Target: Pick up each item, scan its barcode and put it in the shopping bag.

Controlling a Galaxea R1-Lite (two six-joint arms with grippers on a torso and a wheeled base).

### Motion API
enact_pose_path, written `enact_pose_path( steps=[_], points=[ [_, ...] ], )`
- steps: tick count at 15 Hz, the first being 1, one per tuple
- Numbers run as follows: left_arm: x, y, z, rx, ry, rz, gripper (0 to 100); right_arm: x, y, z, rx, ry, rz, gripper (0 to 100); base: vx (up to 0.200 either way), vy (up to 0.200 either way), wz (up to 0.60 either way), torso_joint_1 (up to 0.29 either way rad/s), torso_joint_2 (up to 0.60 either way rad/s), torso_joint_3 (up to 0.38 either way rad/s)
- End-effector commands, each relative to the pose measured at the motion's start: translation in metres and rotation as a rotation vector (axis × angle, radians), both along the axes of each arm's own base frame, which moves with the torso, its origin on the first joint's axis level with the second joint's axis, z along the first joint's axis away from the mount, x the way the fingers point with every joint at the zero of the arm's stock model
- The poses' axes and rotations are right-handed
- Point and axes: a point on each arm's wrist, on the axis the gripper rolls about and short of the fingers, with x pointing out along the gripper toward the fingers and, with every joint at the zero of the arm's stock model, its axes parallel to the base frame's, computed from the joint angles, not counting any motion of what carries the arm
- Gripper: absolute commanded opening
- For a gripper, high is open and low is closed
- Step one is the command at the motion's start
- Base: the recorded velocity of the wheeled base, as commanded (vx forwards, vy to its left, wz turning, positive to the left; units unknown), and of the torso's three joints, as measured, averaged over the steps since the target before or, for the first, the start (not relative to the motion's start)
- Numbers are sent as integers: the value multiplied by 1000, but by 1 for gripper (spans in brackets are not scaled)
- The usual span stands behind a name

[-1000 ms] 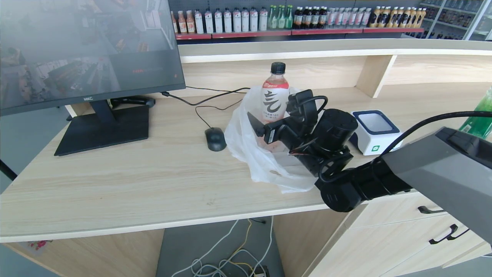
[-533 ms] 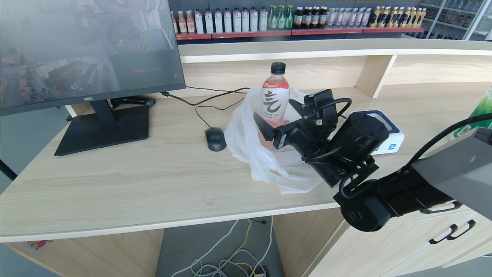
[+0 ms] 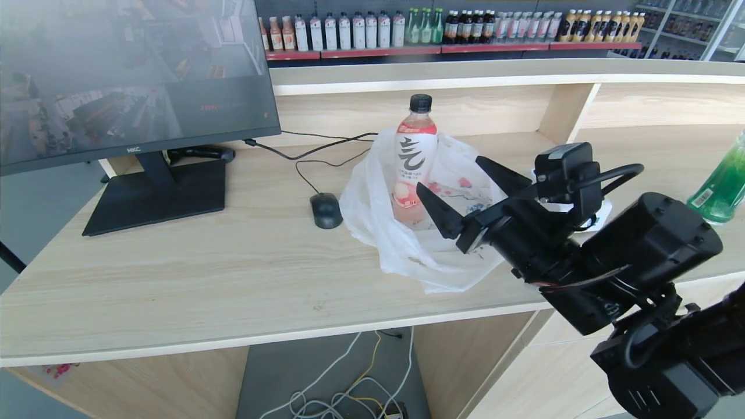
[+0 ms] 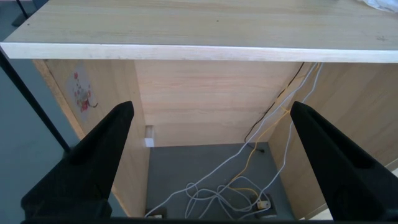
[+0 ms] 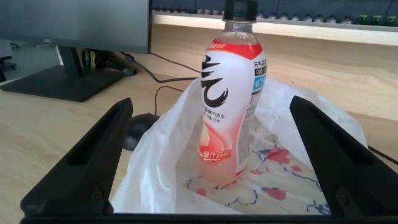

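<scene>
A pink drink bottle with a black cap stands upright inside the white plastic shopping bag on the wooden counter; the right wrist view has the bottle and the bag straight ahead. My right gripper is open and holds nothing, just right of the bag and a little short of the bottle. A green bottle stands at the counter's far right. My left gripper is open below the counter's front edge, facing the space under it.
A white barcode scanner sits behind my right arm, mostly hidden. A black mouse lies left of the bag, a monitor on its stand at far left. Cables trail on the floor under the counter.
My right arm has drawn back to the right and toward the counter's front edge, away from the bottle, which stays standing in the bag. The green bottle has come further into view.
</scene>
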Motion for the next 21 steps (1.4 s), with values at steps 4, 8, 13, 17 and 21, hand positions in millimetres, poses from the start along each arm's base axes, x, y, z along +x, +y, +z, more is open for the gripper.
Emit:
enact_pose_path(
  steps=[4,8,13,17,21],
  points=[
    [0,0,0,-1,-1,1,100,-51,16,16,133,49,64,100,-50,0,0,-2,2,1],
    [0,0,0,2,-1,1,100,-58,12,11,135,83,79,100,-150,0,0,1,-2,1],
    [0,0,0,-4,-1,1,100,-55,16,4,120,105,80,100,0,0,0,0,0,0],
    [0,0,0,-6,-1,1,100,-52,16,0,106,112,70,100,0,-200,0,13,6,0],
    [0,0,0,-7,-2,2,100,-54,14,3,112,103,69,100,0,-200,0,6,4,0]
  ],
)
